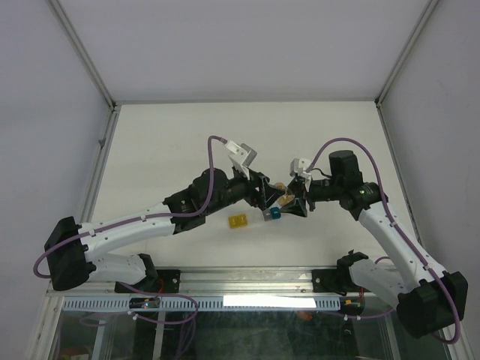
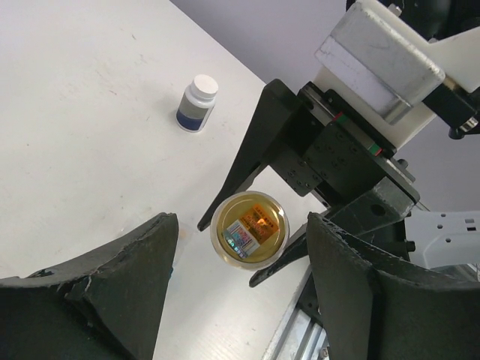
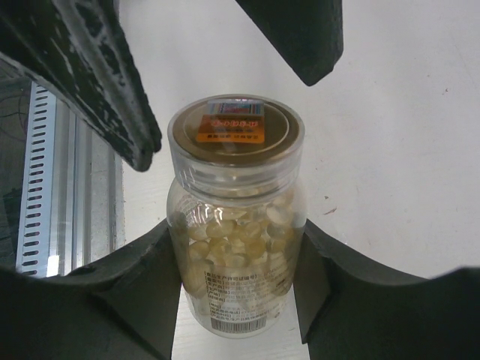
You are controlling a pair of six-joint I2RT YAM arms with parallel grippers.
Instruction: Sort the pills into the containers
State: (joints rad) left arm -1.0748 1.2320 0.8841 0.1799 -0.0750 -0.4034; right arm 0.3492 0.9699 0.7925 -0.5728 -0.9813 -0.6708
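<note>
Up top, the left claw (image 1: 274, 196) and the right claw (image 1: 295, 201) meet nose to nose over the white counter (image 1: 187, 135), and the yellow container (image 1: 239, 220) and blue container (image 1: 274, 214) sit on it close by, a little apart. Next, the left wrist view looks at the lid of a round clear bottle (image 2: 249, 226) between the left claw's spread fingers, which do not touch it, with a small white-capped bottle (image 2: 198, 103) standing farther off. Last, the right wrist view shows the right claw squeezing the clear bottle by its sides, and the pills (image 3: 225, 240) are packed inside it.
</note>
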